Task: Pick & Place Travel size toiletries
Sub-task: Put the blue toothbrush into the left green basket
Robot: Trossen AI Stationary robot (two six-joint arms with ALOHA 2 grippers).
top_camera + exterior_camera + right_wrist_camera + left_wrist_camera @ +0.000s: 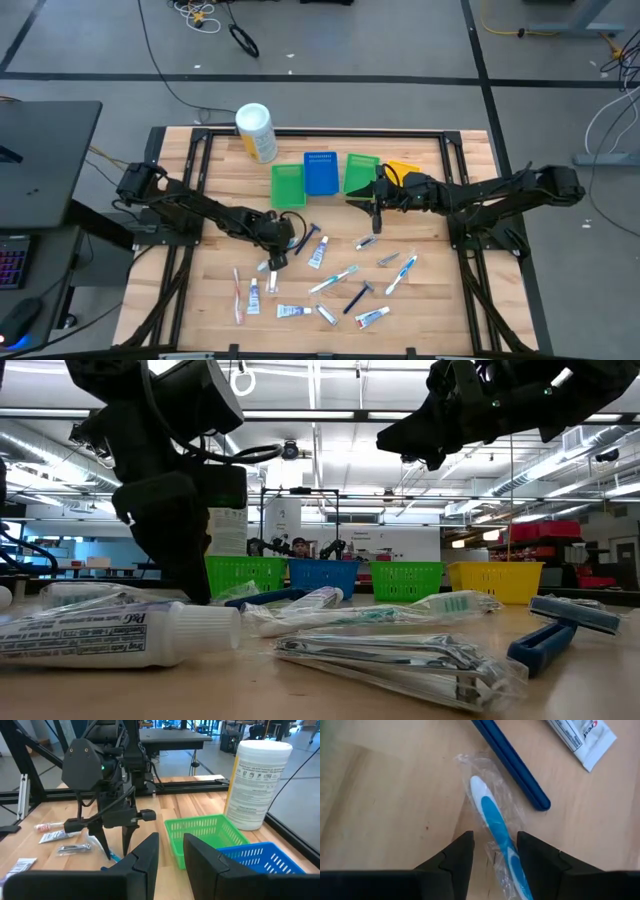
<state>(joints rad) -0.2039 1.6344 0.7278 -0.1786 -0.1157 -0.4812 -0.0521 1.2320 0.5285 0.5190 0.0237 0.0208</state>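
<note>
- Work surface: a pale wooden table (210,290) with the travel-size toiletries spread over its front half.
- Left gripper (494,852): lowered to the table near the middle, fingers pointing down and standing apart on either side of a wrapped toothbrush (496,827). The jaws are open; they have not closed on the brush, and a gap shows on at least one side.
- Toothbrush: white handle with a bright blue inlay, slim, sealed in a clear crinkled wrapper, lying flat on the wood.
- Just beside it lies a dark blue razor handle (512,762), straight and glossy, and further off the crimped end of a white toothpaste tube (582,740) with dark print.
- Right gripper (171,851): held above the table by the row of bins, over the edge of the green bins. Its fingers stand a little apart with nothing between them.
- Remaining toiletries: small white tubes with blue and red print, wrapped blue-and-white brushes, dark razors and silvery packets, scattered loosely and mostly apart from one another.
- In the low view a white toothpaste tube (110,632) with a ribbed cap lies nearest, beside a clear packet of metal pieces (400,660).
- Bins: two green bins (288,186), a blue bin (320,172) and a yellow bin (400,170) stand in a row behind the items.
- A white canister (256,132) with a yellow label stands at the back edge.
</note>
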